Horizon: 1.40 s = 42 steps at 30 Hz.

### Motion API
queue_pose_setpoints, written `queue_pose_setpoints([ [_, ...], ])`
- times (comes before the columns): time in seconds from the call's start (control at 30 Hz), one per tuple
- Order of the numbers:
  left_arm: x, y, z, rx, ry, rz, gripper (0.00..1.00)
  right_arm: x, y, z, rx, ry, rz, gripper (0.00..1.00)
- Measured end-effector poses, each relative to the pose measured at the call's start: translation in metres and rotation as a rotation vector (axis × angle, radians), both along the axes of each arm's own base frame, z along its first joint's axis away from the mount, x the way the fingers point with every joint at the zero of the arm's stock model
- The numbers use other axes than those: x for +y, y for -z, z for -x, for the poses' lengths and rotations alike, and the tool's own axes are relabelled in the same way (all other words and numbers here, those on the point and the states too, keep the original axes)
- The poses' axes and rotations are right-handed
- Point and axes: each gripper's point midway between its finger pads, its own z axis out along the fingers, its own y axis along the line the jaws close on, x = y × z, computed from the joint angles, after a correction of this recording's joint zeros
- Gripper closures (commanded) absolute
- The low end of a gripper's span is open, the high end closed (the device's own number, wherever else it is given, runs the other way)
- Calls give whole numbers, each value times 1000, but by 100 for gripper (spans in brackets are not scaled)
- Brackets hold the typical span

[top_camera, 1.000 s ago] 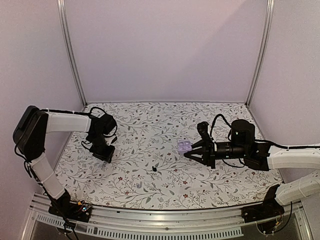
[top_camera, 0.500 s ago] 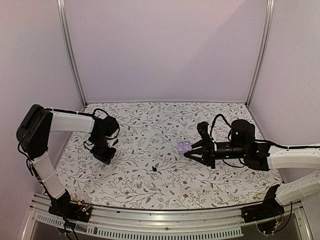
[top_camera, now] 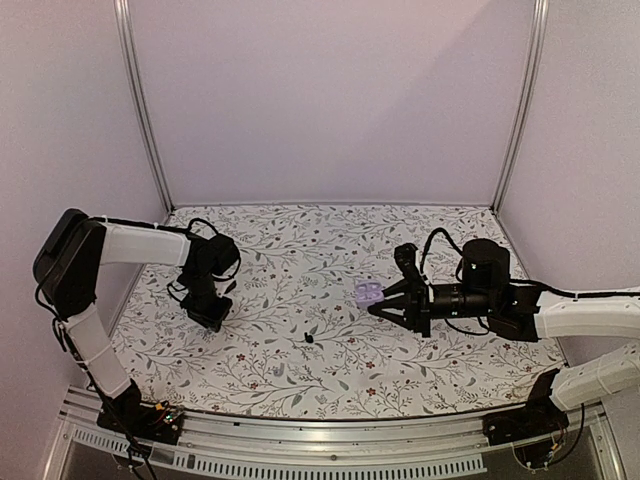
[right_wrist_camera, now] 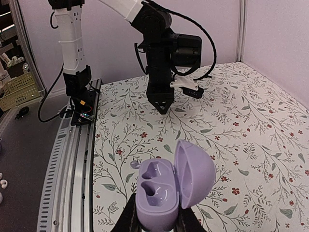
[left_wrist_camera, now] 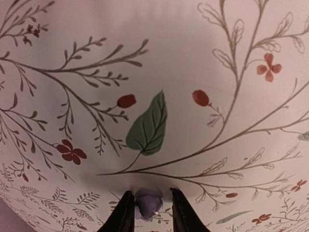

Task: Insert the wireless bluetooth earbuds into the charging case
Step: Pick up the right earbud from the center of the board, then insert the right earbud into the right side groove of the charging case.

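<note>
Looking down from above, I see the patterned cloth spread over the counter, with the left arm reaching in from 9 o'clock and the right arm from 3 o'clock. The left pincer points straight down at the cloth. The right pincer lies nearly level, its tips clamped on the charging case, which sits near the middle of the cloth. One earbud, a tiny dark bean, lies on the cloth at about 7 o'clock from the case, well apart from both pincers.

In the left wrist view, the left pincer's fingers stand only narrowly apart at 6 o'clock, close over the printed leaves. A small pale lavender piece sits between them. I cannot tell whether the fingers pinch it or merely flank it, nor what the piece is.

In the right wrist view, the case is lavender all over and gripped at its base. Its lid is swung open toward 3 o'clock, and both sockets are empty. The left arm stands at 12 o'clock beyond it, tip down on the cloth.
</note>
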Motion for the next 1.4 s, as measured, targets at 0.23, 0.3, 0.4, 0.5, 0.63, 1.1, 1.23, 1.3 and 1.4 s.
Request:
queue_pose_setpoints([
  [0.23,-1,0,4,17,-3,4,82,0,0,0,0,0,0,100],
  [0.3,-1,0,5,20,-6,7,87,0,0,0,0,0,0,100],
  [0.4,-2,0,6,24,-2,9,91,0,0,0,0,0,0,100],
  [0.5,-2,0,6,24,1,9,93,0,0,0,0,0,-1,100],
  [0.63,-2,-1,5,21,2,9,94,0,0,0,-1,-1,-1,100],
  [1.1,-77,-137,-58,-459,101,414,97,5,-16,-2,-99,-21,-68,100],
  [1.23,-125,-217,-54,-693,243,638,96,10,-15,-5,-135,-28,-79,100],
  [1.3,-152,-252,-42,-789,335,740,96,13,-15,-6,-161,-32,-86,100],
  [1.4,-182,-283,-23,-867,438,844,96,18,-19,-5,-221,-35,-96,100],
])
